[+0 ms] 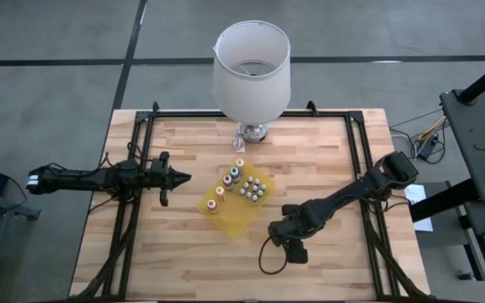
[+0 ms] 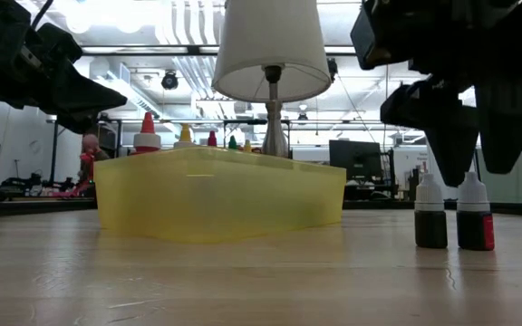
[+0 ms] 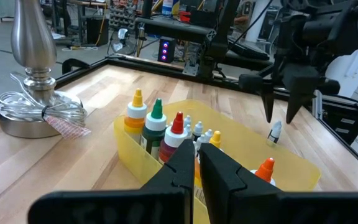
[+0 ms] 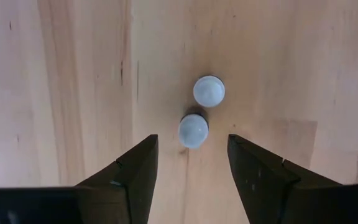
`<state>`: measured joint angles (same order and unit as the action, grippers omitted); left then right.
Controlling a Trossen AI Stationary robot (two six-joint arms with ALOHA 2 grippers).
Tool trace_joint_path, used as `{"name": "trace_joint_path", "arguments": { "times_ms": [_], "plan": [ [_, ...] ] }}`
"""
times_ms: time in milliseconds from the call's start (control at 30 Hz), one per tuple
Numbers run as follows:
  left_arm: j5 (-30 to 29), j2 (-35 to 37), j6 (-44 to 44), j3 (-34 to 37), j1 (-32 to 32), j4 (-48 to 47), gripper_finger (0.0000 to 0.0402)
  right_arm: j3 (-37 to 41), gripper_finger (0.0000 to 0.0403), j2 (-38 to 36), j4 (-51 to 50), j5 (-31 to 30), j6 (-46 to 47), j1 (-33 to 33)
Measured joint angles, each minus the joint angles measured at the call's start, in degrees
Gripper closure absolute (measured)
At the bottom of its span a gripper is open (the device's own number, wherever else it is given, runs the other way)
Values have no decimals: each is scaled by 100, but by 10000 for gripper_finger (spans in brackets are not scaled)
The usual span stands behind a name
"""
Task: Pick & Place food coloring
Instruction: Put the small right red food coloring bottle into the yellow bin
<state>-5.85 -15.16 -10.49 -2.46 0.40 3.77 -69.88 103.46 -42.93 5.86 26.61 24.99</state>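
Several small food coloring bottles with yellow, green, red and orange caps (image 3: 156, 118) stand upright in a yellow tray (image 1: 234, 220) at mid-table. Two more small dark bottles with white caps (image 2: 430, 213) (image 2: 475, 213) stand on the wood on the tray's near-right side. My right gripper (image 4: 192, 140) hangs open right above these two, pointing down. Its fingers stand on either side of the nearer cap (image 4: 193, 130) without touching it. My left gripper (image 3: 197, 168) is shut and hovers level to the left of the tray (image 3: 291, 158), pointing at it.
A white-shaded lamp (image 1: 252, 71) stands at the table's far edge, its metal base (image 3: 33, 106) wound with its cord. A cluster of small white caps (image 1: 253, 189) sits in the tray. Black rails run along the table's left and right sides. Bare wood lies near the front edge.
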Motion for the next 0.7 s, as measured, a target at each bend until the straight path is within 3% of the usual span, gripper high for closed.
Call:
{"name": "trace_joint_path", "arguments": {
  "times_ms": [700],
  "plan": [
    [-1,0,0,1,0,0,401,456,220,0,702,2,307,0]
  ]
}}
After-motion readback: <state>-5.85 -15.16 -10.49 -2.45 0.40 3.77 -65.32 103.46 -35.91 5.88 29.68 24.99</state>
